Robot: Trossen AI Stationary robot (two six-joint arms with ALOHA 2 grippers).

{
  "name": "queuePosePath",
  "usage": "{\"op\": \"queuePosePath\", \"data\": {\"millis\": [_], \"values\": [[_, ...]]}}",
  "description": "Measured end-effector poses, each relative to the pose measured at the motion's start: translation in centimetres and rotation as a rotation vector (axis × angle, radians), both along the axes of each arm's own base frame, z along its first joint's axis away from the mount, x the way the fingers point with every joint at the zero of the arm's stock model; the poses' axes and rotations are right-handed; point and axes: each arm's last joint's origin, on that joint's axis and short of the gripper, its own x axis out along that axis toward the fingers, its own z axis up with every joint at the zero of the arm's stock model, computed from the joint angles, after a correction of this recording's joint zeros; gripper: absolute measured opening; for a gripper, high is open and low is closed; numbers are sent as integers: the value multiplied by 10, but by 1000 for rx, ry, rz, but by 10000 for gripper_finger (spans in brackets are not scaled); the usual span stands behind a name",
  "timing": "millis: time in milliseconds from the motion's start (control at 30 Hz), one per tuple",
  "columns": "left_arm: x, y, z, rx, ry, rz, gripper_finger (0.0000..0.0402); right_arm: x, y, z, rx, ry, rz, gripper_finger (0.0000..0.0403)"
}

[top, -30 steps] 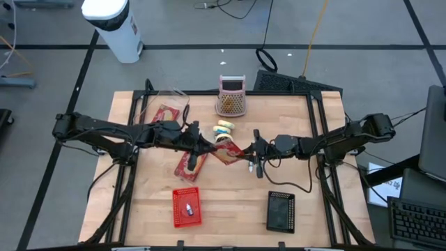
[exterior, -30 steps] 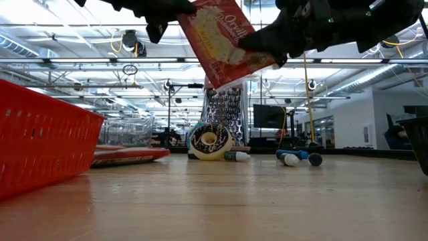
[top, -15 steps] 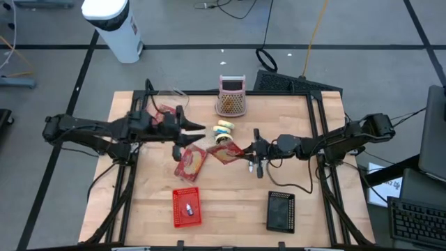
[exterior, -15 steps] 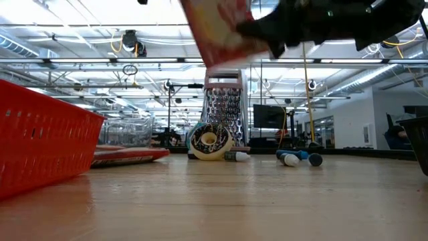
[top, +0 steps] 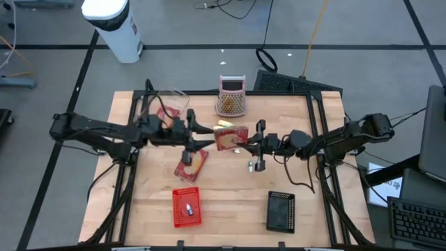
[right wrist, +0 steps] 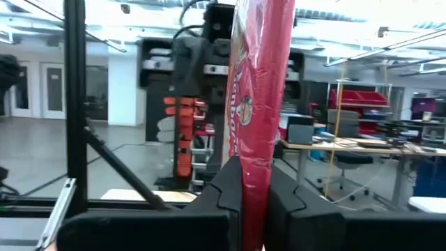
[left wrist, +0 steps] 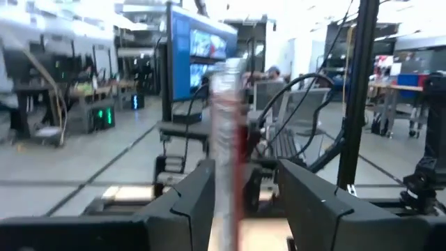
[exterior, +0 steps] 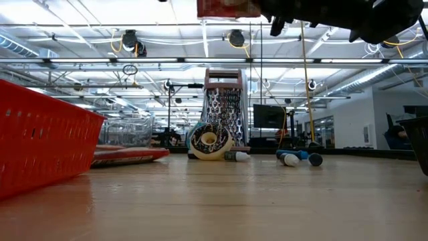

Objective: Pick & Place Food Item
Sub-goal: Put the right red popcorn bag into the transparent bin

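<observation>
A red snack packet (top: 230, 138) hangs in the air above the table's middle, with my right gripper (top: 245, 143) shut on it. In the low view its lower edge (exterior: 227, 8) shows at the very top. My left gripper (top: 209, 132) is open. Its two fingers (left wrist: 188, 202) stand on either side of the packet's other edge (left wrist: 226, 132) with gaps showing. A second red packet (top: 189, 162) lies flat on the table near the left arm. A donut (exterior: 209, 140) stands on edge in front of the grater (exterior: 224, 107). My right gripper pinches the packet's edge (right wrist: 254, 150) between its two fingers (right wrist: 226, 188), coming from the table's right side and slanting a little upward. The packet sticks out beyond the fingertips toward the left gripper, lifted clear of the table.
A red basket (top: 187, 207) and a black basket (top: 280, 211) sit near the table's front edge. The grater (top: 231, 95) stands at the far edge, a yellow item (top: 224, 124) just in front of it. Small blue and white pieces (exterior: 294, 158) lie on the table.
My left gripper has opened and let go of the packet, drawn back a little, risen and tipped up toward level. My right gripper has risen and tipped upward, keeping hold. The packet has swung up from hanging tilted, and now nearly leaves the low view's top.
</observation>
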Motion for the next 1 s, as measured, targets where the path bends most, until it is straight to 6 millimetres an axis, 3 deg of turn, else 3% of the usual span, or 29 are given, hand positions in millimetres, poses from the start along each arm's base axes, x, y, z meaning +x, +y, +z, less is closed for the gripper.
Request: {"op": "queuePosePath", "data": {"millis": [200, 500, 600, 767, 1000], "values": [[17, 4, -8, 8, -60, 26, 157, 0, 0, -1, -1, 6, 4, 9], [19, 16, -9, -28, -54, 59, 155, 1, 0, -3, 10, 34, 6, 9], [19, 18, -9, -42, -52, 28, 126, 1, 1, -4, 8, 38, 6, 10], [19, 23, -13, -92, -14, -2, 22, 1, 0, -5, 23, 48, 9, 37], [2, 28, -7, -127, 64, 76, 15, 2, 0, -9, 17, 96, 5, 74]]}}
